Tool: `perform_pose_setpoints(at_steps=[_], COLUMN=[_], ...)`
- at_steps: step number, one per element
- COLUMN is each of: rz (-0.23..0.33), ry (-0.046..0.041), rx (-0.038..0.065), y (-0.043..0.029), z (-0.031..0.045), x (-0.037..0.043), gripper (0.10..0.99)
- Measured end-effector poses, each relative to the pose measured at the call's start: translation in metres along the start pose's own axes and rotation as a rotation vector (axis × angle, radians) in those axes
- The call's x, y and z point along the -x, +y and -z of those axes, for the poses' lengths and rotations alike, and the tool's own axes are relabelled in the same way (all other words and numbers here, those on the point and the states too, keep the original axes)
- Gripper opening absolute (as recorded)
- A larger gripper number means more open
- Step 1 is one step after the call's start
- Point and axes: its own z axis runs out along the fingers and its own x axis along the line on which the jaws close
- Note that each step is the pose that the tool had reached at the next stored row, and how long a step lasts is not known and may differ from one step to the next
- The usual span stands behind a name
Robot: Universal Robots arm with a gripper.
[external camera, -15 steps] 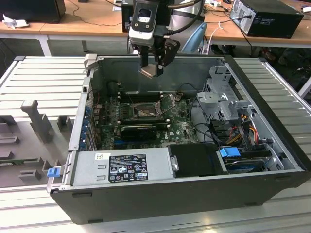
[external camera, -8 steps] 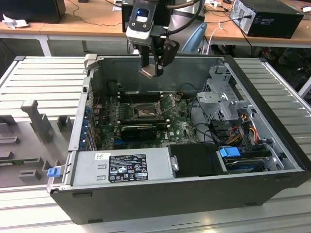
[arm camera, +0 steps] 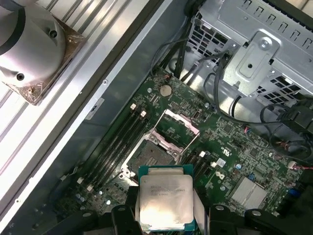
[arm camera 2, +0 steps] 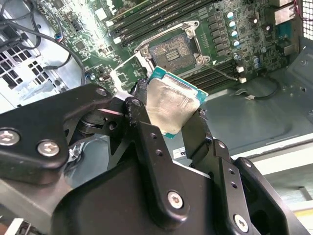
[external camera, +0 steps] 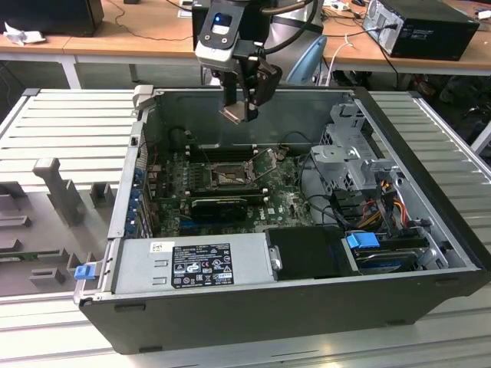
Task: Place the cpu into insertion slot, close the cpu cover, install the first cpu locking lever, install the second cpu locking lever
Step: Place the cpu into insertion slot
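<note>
An open computer case [external camera: 268, 314] lies on its side on a ribbed grey table [external camera: 69, 123]. At the exterior view's left, grey fixture blocks [external camera: 57, 192] stand on the table just beside the case.

Inside the case, along the near wall, sits a power supply [external camera: 192, 264] with a white label. Behind it, a long black card [external camera: 219, 205] lies across the green motherboard [external camera: 288, 201]. Just beyond the card is the slot [external camera: 229, 176], square and black-rimmed, with nothing in it. Its cover [external camera: 266, 163], a thin metal frame, is swung up and stands tilted at the slot's edge toward the exterior view's right. The first wrist view shows the slot [arm camera: 149, 156] with its pin field bare. The raised cover [arm camera: 175, 128] is beside it, and long memory slots [arm camera: 115, 144] run alongside.

The gripper [external camera: 239, 113] hangs in the air above the motherboard, clear of the slot. Its jaws are wide apart and pinch the cpu [external camera: 234, 115] by two opposite edges. In the second wrist view the cpu [arm camera 2: 171, 105] sits tilted between the black fingers [arm camera 2: 195, 134], silver face showing, green rim around it. In the first wrist view the cpu [arm camera: 164, 196] hovers near the slot without touching it.

At the exterior view's right stands a perforated metal drive cage [external camera: 357, 153], with coloured cables [external camera: 383, 199] beside it.
</note>
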Motion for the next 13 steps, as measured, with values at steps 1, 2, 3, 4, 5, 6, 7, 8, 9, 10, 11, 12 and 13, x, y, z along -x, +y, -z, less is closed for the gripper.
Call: perform_pose_setpoints(at_steps=[1, 2, 3, 4, 5, 6, 7, 8, 9, 10, 11, 12, 13], rz=[-0.009, -0.021, -0.028, -0.034, -0.041, -0.046, -0.061, -0.069, -0.077, -0.092, -0.103, -0.115, -0.131], ry=[-0.0008, -0.0019, -0.0025, -0.0031, -0.0037, -0.0042, -0.0055, -0.0061, -0.0069, -0.0083, -0.0092, -0.0104, -0.0117], rx=[0.000, 0.000, 0.000, 0.001, 0.001, 0.001, 0.001, 0.001, 0.001, 0.002, 0.002, 0.002, 0.003], y=[0.0000, 0.0000, 0.0000, 0.0000, 0.0000, 0.0000, 0.0000, 0.0000, 0.0000, 0.0000, 0.0000, 0.0000, 0.0000], z=[0.0000, 0.0000, 0.0000, 0.0000, 0.0000, 0.0000, 0.0000, -0.0001, -0.0001, -0.0002, -0.0003, -0.0003, -0.0005], x=[0.0000, 0.0000, 0.0000, 0.0000, 0.0000, 0.0000, 0.0000, 0.0000, 0.0000, 0.0000, 0.0000, 0.0000, 0.0000], gripper=[0.529, 0.529, 0.529, 0.529, 0.529, 0.529, 0.529, 0.529, 0.529, 0.529, 0.529, 0.529, 0.529])
